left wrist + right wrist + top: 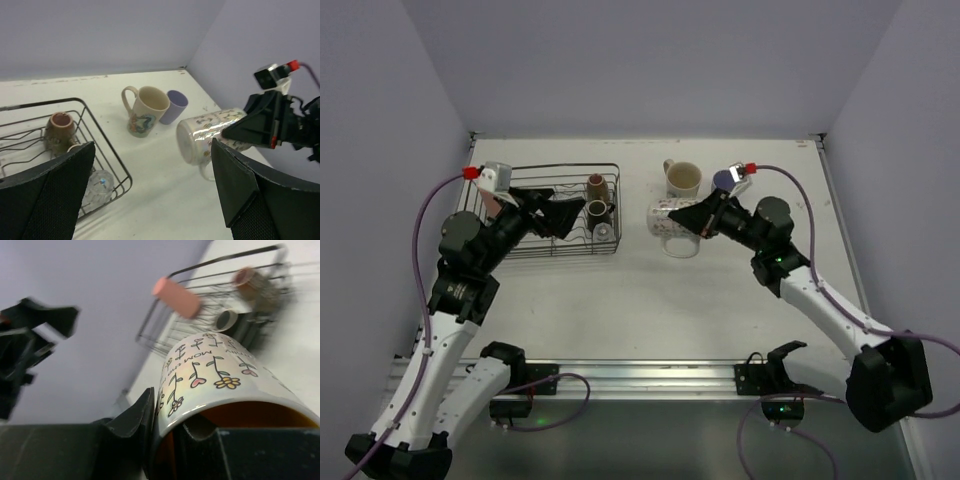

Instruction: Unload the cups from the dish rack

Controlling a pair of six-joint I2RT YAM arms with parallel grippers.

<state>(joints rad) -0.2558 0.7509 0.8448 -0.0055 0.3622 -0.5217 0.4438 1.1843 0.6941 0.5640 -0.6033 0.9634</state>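
The rack sat at the left, with a brown cup and a glass at its right end. The left gripper hung over it, fingers spread, holding nothing. Right of the rack, the flowered mug was tipped sideways, its rim clenched by the right gripper. Behind it, a cream mug and a lavender tumbler stood upright side by side.

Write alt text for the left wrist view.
The right gripper holds a flower-printed mug tipped on its side, beside a cream mug and lavender tumbler standing upright. At left, the dish rack holds a brown cup and a clear glass.
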